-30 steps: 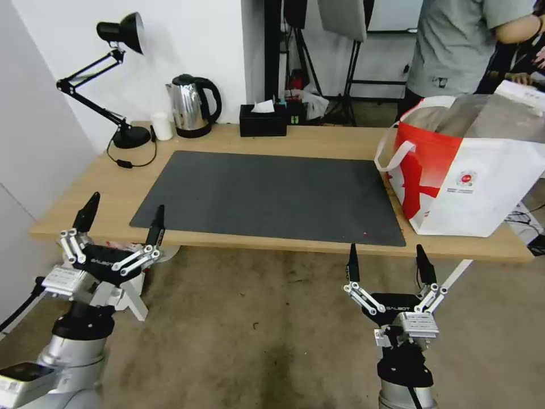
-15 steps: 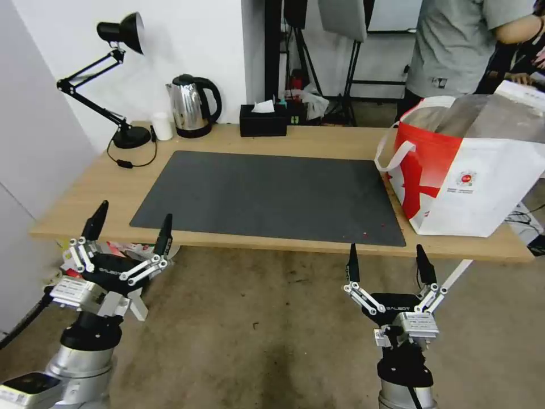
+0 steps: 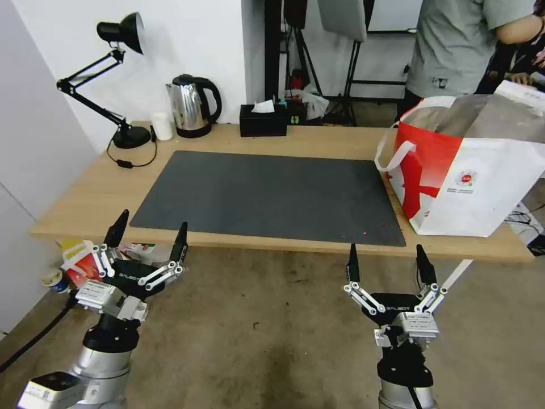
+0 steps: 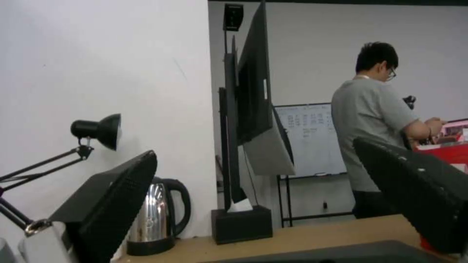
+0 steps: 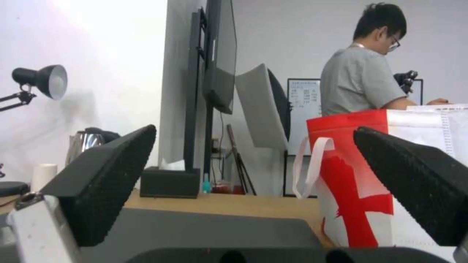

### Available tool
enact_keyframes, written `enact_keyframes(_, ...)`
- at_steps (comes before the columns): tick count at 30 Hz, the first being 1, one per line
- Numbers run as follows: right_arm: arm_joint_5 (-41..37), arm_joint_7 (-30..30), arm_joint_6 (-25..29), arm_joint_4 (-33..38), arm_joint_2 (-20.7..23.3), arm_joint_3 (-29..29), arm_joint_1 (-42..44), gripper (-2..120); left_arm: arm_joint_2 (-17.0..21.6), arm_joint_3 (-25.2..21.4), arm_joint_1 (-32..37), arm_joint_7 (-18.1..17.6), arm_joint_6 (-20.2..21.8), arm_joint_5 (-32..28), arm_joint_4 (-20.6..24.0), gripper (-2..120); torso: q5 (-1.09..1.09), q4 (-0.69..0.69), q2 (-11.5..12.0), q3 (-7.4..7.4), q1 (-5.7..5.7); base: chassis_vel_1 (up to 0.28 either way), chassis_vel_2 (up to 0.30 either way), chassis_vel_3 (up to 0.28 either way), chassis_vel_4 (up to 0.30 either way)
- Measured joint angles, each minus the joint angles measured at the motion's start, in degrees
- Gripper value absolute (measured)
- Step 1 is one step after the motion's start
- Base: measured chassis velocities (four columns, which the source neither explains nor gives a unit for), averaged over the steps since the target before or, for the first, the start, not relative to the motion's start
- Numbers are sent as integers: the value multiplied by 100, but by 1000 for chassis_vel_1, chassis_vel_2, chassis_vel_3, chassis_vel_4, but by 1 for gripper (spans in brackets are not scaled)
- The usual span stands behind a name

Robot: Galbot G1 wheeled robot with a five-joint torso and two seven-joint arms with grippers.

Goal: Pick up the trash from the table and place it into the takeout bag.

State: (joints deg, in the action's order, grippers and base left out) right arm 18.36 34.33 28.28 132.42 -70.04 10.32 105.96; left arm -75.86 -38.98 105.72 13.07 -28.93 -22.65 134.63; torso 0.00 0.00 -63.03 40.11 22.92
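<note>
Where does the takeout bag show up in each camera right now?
Head view: takeout bag stands on the table's right end.
Left wrist view: red sliver behind one finger.
Right wrist view: red-and-white side between the fingers.
Shared landmark: steel kettle.

The left gripper point(image 3: 149, 235) has moved down and away from the table's point(image 3: 96, 187) front edge, toward the middle. Its fingers point(image 3: 117, 228) now sit above that edge.

Even indoor light, soft wrist views
</note>
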Motion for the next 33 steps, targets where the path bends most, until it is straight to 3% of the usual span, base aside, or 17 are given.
enact_keyframes(33, 0, 0, 0, 0, 0, 0, 0, 100, -331, -61, 316, -12, -354, 98, -106, 100, 0, 0, 0, 0, 1, 0, 0, 0, 0)
